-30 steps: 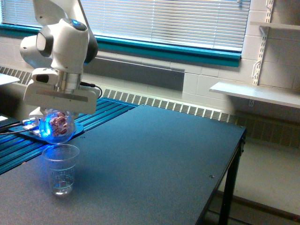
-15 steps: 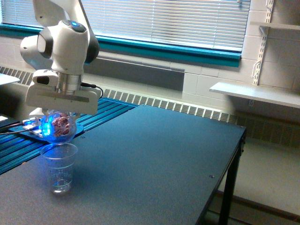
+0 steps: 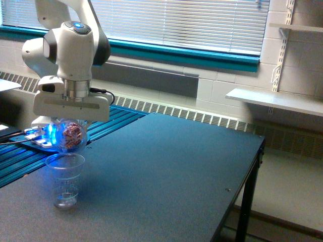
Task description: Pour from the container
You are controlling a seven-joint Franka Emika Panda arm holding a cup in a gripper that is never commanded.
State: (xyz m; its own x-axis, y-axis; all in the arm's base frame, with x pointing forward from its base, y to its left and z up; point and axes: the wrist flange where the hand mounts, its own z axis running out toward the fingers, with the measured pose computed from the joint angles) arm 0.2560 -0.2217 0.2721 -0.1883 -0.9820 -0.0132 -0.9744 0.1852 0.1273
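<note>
My gripper (image 3: 69,132) is shut on the container (image 3: 70,136), a clear plastic tumbler tipped on its side so its round mouth faces the camera. Reddish-pink contents show inside it, lit by a blue glow on its left. It hangs just above the rim of a smaller clear cup (image 3: 64,180) with printed marks, which stands upright on the dark table (image 3: 166,176). The fingers are mostly hidden behind the white gripper body and the tumbler.
A blue ribbed strip (image 3: 30,159) runs along the table's far left with a flat device and cables on it. The table's right edge drops off near the exterior view's right. A white shelf (image 3: 275,101) and radiator line the back wall.
The arm has shifted slightly toward the exterior view's right with the tumbler. The blue glow on the tumbler has shrunk toward its left side. The small cup has not moved.
</note>
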